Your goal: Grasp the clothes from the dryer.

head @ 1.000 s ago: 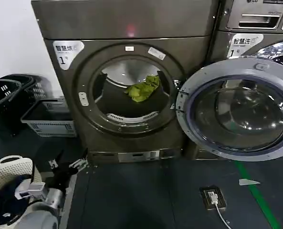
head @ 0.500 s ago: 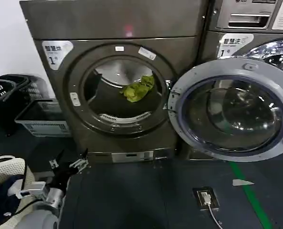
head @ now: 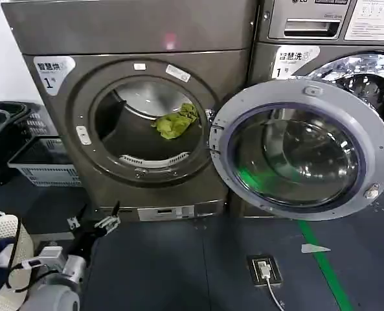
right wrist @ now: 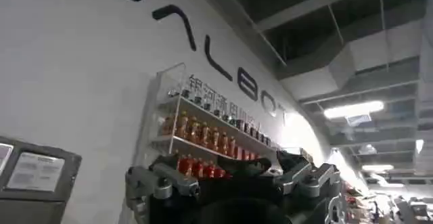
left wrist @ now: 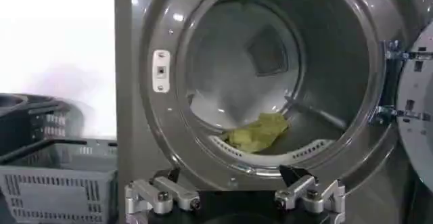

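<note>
**Inspector:** Head view, nearest first: left gripper [head: 94,223] sits low over the dark floor [head: 179,272], short of the machine's base, fingers spread wide and holding nothing.

**Clerk:** And from the left wrist view?

**Inspector:** Same finding. The left gripper [left wrist: 233,195] has its two fingertips well apart, pointing at the porthole. Right gripper [right wrist: 233,178] is raised and aimed toward a wall and ceiling, away from the work; its fingers likewise stand apart, empty. I judge that arm idle.

**Clerk:** Next outward?

**Inspector:** One dryer [head: 127,110], round door [head: 302,155] swung fully open to its right side. One wad of clothes [head: 174,122], yellow-green, lies inside the drum on the lower slope, toward the door-hinge side, untouched.

**Clerk:** Progress?

**Inspector:** In my judgement, early. Door is open and access is free; the reach into the drum, the closing on the fabric and the withdrawal all remain.

**Clerk:** Counts?

**Inspector:** One wad of clothes. One dryer in use; one second machine [head: 327,39] beside it. At least two baskets [head: 39,162] against the wall by the dryer. One floor socket [head: 264,269] with a cable.
</note>
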You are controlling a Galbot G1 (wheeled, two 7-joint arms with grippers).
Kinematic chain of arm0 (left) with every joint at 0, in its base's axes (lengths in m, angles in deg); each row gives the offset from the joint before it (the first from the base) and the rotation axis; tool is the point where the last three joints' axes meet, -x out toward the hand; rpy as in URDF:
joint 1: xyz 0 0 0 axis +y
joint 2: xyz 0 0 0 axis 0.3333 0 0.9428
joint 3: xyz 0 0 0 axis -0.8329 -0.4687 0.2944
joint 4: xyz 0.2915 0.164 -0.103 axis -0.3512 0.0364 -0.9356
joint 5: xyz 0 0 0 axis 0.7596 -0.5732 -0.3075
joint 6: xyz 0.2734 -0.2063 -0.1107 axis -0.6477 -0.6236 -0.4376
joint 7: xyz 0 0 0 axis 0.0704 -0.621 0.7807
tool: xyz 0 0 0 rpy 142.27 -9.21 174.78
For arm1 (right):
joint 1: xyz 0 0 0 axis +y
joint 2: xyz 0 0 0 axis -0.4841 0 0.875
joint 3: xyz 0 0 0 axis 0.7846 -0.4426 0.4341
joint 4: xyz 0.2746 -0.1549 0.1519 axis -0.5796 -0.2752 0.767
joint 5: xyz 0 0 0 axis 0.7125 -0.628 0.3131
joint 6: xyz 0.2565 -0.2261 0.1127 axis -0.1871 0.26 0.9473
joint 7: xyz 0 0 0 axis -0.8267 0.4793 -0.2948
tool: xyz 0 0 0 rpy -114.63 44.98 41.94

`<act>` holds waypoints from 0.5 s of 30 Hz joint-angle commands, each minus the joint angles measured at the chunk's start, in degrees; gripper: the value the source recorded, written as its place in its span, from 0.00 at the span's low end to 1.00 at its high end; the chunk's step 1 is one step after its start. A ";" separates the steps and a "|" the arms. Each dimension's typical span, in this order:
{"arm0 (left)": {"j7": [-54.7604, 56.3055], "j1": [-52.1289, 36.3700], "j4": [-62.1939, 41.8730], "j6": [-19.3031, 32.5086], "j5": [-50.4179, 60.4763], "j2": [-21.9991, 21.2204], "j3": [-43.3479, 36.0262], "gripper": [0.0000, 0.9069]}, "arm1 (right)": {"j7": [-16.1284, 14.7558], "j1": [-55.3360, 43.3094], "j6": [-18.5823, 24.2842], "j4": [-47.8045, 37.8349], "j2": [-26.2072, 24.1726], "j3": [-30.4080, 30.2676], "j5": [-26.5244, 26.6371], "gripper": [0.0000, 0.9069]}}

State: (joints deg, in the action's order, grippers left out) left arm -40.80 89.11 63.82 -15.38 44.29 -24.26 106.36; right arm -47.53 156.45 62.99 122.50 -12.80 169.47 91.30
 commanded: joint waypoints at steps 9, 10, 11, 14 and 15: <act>-1.26 -1.02 -0.92 0.98 0.60 0.66 -0.91 1.00 | -0.29 0.52 1.22 0.06 0.28 0.48 -0.02 1.00; -1.27 -1.08 -0.88 0.98 0.56 0.68 -0.90 1.00 | -0.02 0.59 1.95 0.14 0.35 0.46 0.21 1.00; -1.26 -1.12 -0.87 0.96 0.51 0.79 -0.90 1.00 | 0.11 0.75 3.11 0.04 0.49 0.33 0.09 1.00; -1.24 -1.23 -0.97 1.00 0.43 0.83 -0.83 1.00 | 0.01 0.93 2.95 0.22 0.57 0.41 0.00 1.00; -1.25 -1.24 -0.94 1.01 0.45 0.75 -0.89 1.00 | -0.03 0.96 2.83 0.34 0.60 0.45 0.03 1.00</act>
State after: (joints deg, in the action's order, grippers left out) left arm -41.85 88.05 62.98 -14.56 44.67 -23.52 105.61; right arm -47.71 157.41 64.78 122.83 -12.28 169.87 91.33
